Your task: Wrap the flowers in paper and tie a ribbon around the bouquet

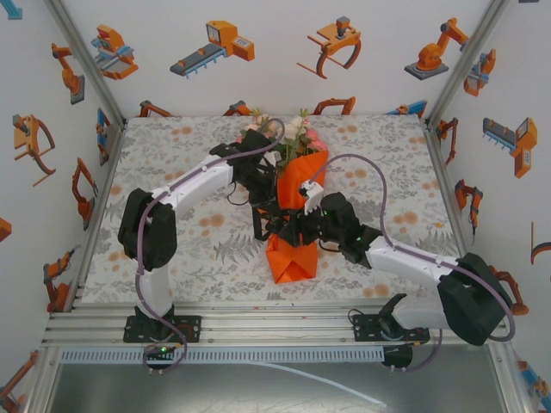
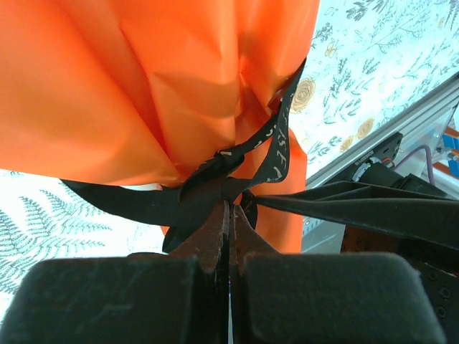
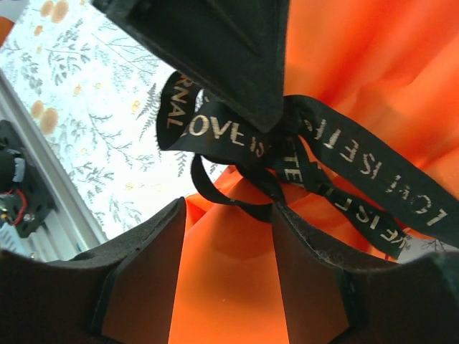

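The orange paper (image 1: 291,258) forms a cone lying at the centre of the top view, its folded point toward the bottom of the frame and its mouth toward the top. The flowers (image 1: 297,133), pink and white roses with green leaves, stick out of that mouth. The black ribbon (image 3: 344,154), printed with pale lettering, is knotted around the cone's narrow waist.

In the left wrist view, the left gripper (image 2: 229,222) has its jaws pressed together on a ribbon strand at lower centre.

In the right wrist view, the right gripper (image 3: 229,206) stands with its jaws apart. Orange paper shows between them, the ribbon knot sits just at their tips, and nothing is clamped.
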